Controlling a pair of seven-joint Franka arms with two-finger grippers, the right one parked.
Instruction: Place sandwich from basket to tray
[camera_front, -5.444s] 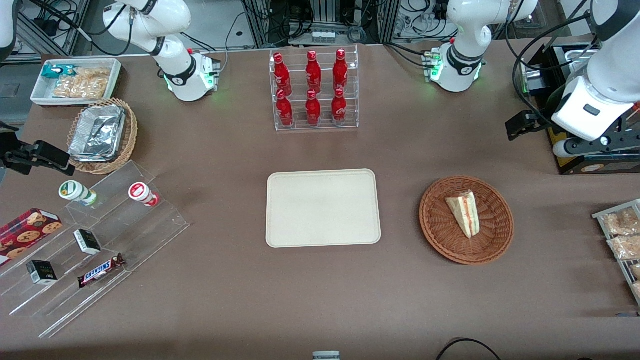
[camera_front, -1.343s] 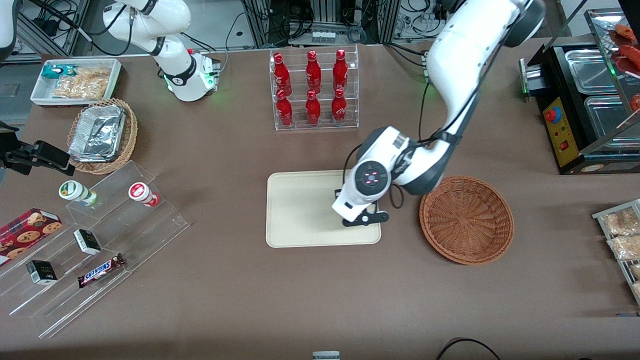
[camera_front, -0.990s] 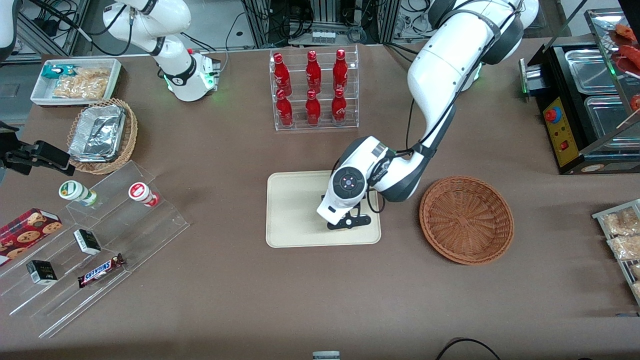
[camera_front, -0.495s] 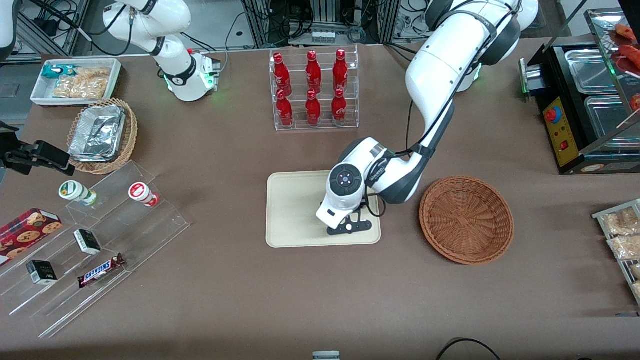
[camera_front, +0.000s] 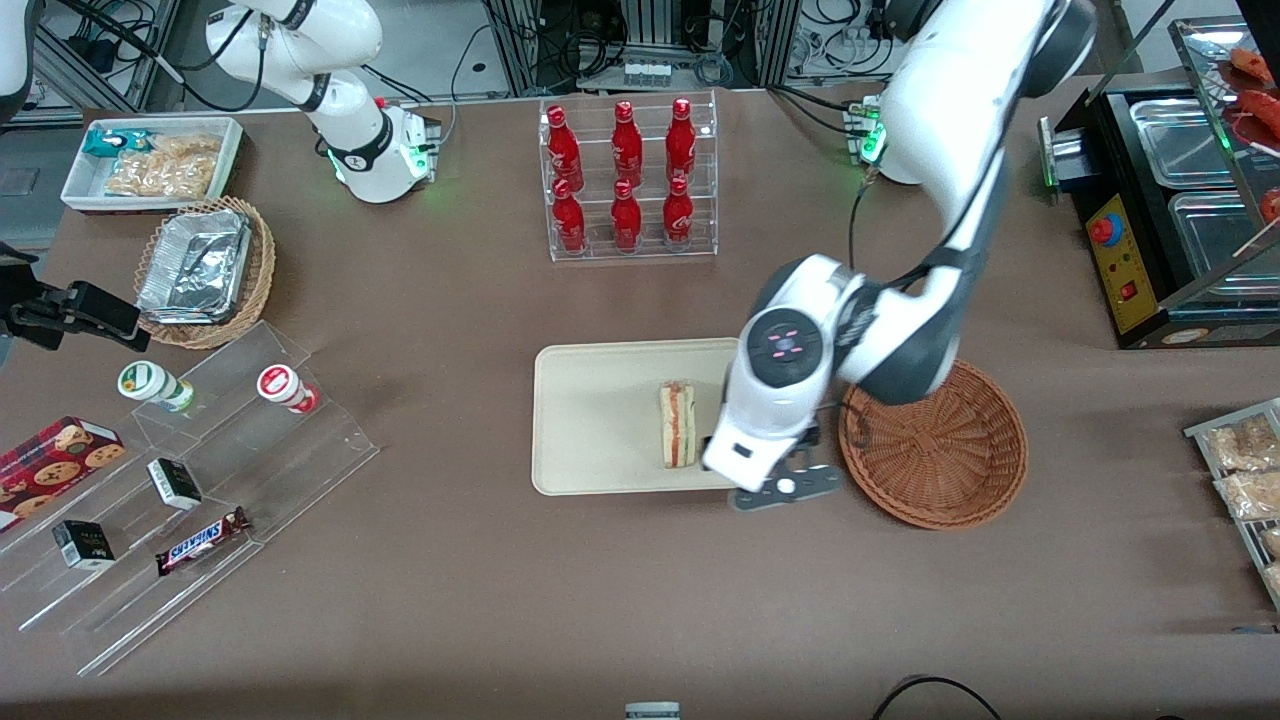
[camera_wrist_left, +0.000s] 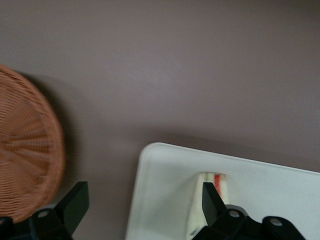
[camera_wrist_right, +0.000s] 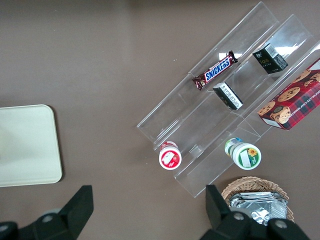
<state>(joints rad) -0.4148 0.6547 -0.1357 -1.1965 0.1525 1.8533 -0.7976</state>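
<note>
The sandwich (camera_front: 677, 424) lies on the cream tray (camera_front: 590, 420), in the part of it nearest the basket, cut edge up with its red filling showing. The reddish-brown wicker basket (camera_front: 940, 450) beside the tray is empty. My left gripper (camera_front: 760, 440) hovers over the tray's edge between the sandwich and the basket. In the left wrist view the gripper (camera_wrist_left: 144, 202) is open and empty. One finger (camera_wrist_left: 212, 197) overlaps the sandwich (camera_wrist_left: 199, 202) on the tray (camera_wrist_left: 165, 190), and the other finger (camera_wrist_left: 75, 202) is beside the basket (camera_wrist_left: 25, 155).
A clear rack of red bottles (camera_front: 628, 180) stands farther from the camera than the tray. A stepped acrylic shelf (camera_front: 200, 480) with snacks, a lighter wicker basket with a foil container (camera_front: 200, 270) and a white bin (camera_front: 150, 160) lie toward the parked arm's end. A black appliance (camera_front: 1170, 200) and snack packets (camera_front: 1245, 470) lie toward the working arm's end.
The gripper was low over the tray. It has since let go of the sandwich, risen and moved toward the basket. The sandwich, in the basket 5.4 s ago, now lies uncovered on the tray.
</note>
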